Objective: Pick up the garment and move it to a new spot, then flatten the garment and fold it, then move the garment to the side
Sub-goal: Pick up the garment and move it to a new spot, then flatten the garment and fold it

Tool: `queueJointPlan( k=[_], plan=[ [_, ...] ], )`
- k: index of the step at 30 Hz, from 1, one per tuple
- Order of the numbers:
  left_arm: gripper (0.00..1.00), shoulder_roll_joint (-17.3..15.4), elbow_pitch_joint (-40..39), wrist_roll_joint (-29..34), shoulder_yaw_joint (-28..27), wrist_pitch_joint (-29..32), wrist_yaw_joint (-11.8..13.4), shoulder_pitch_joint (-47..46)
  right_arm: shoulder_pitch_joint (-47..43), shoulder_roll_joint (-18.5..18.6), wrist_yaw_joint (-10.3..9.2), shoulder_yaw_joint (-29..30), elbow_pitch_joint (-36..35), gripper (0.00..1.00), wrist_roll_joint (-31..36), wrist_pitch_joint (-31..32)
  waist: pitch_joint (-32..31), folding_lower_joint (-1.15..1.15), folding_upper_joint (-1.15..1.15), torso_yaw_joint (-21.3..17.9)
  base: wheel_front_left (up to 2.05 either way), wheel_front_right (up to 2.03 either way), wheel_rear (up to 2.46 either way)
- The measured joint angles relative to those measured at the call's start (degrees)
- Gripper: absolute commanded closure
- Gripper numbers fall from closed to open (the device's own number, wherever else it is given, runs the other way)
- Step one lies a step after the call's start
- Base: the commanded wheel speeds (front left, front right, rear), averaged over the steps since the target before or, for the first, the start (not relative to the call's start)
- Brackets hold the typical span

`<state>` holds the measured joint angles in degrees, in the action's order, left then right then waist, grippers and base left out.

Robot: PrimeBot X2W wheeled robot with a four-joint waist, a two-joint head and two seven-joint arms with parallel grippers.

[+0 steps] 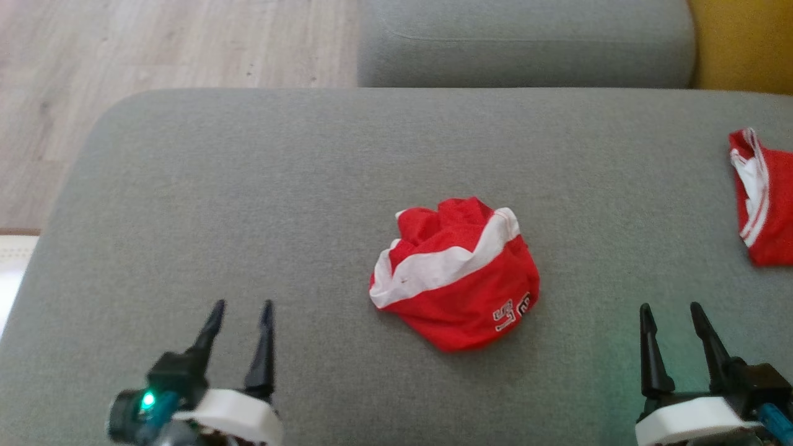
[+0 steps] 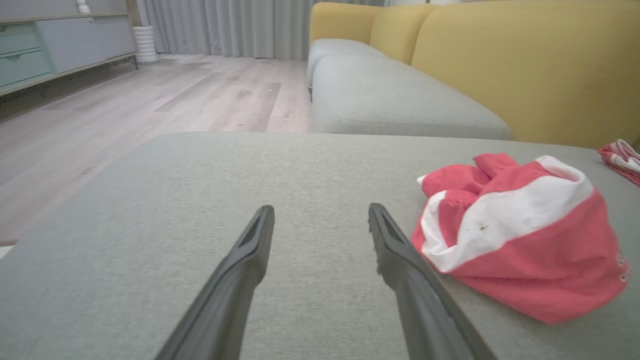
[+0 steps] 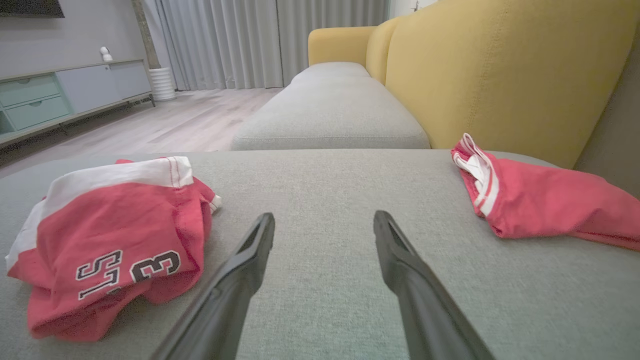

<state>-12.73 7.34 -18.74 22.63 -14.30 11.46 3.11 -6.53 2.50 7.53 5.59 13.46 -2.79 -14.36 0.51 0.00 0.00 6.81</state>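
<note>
A crumpled red garment (image 1: 455, 275) with a white band and printed digits lies bunched in the middle of the grey sofa seat (image 1: 248, 198). The left wrist view has the garment (image 2: 520, 235) on its right, the right wrist view has the garment (image 3: 115, 235) on its left. My left gripper (image 1: 240, 310) is open near the seat's front edge, to the garment's left and apart from it. My right gripper (image 1: 671, 313) is open too, to the garment's right, holding nothing.
A second red and white garment (image 1: 762, 195) lies at the seat's right edge, near the yellow backrest (image 3: 500, 70). Another grey seat cushion (image 1: 526, 43) adjoins beyond. Wooden floor (image 1: 155, 56) lies past the seat's left edge, with a low cabinet (image 2: 55, 47) across the room.
</note>
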Motion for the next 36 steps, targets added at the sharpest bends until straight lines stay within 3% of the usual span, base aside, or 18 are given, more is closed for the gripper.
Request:
queueJointPlan(
  k=[3, 13, 27, 36],
  plan=[
    [0.00, 0.16, 0.07, 0.27, -3.78, 0.00, -1.51, 1.56, 0.01, -0.02, 0.00, 0.07, 0.03, 0.00, -0.25, 0.00, -0.33, 0.00, 0.00, 1.14, 0.00, 0.00, 0.00],
    [0.00, 3.38, 3.57, 2.69, -11.27, 0.01, -11.59, 4.65, 0.01, -0.07, 0.00, -0.85, 2.40, 0.00, -1.75, 0.00, -0.61, 0.00, 0.00, 0.33, 0.00, 0.00, 0.00],
    [0.00, 7.44, 4.39, 7.59, -17.83, 0.01, -16.57, 4.76, 0.03, -0.07, 0.00, -1.59, 3.36, 0.00, -1.85, 0.00, 0.15, 0.00, 0.00, -2.30, 0.00, 0.00, 0.00],
    [0.00, 8.32, 5.75, 8.81, -19.24, 0.01, -17.77, 4.76, 0.04, -0.07, 0.00, -1.57, 3.52, 0.00, -2.19, 0.00, 0.16, 0.00, 0.00, -2.45, 0.00, 0.00, 0.00]
  ],
)
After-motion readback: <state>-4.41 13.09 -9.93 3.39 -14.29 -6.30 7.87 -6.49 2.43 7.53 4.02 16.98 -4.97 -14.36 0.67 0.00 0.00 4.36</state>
